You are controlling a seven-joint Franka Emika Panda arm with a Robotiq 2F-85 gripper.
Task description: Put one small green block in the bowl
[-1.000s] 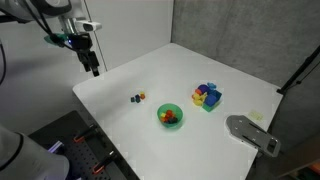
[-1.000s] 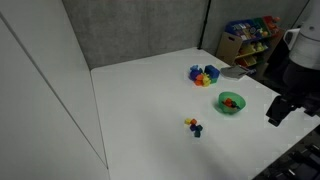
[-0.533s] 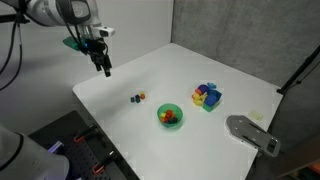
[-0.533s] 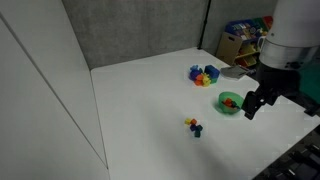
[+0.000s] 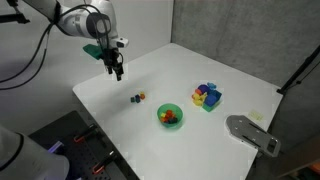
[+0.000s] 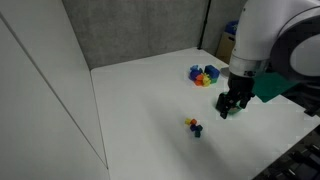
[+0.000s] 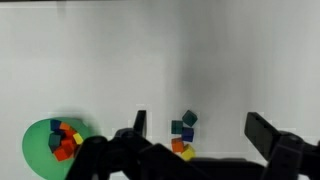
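Note:
Two small green blocks (image 7: 189, 118) lie in a tight cluster with a dark blue, an orange and a yellow cube. The cluster shows in both exterior views (image 5: 137, 98) (image 6: 193, 125). The bright green bowl (image 5: 160, 112) stands near it and holds several coloured blocks. In the wrist view the bowl (image 7: 33, 140) is at the lower left. My gripper (image 5: 117, 71) is open and empty above the table, short of the cluster. In the wrist view the cluster lies between the spread fingers (image 7: 200, 128). In an exterior view my gripper (image 6: 228, 108) hides most of the bowl.
A multicoloured pile of larger blocks (image 5: 207, 96) (image 6: 205, 75) sits beyond the bowl. A grey flat device (image 5: 250, 133) lies at a table corner. A shelf with toys (image 6: 250, 35) stands behind the table. The table edges are well away from the cluster.
My arm has swung in from beyond the table edge to over the table, closer to the cube cluster. The blocks and bowl have not moved.

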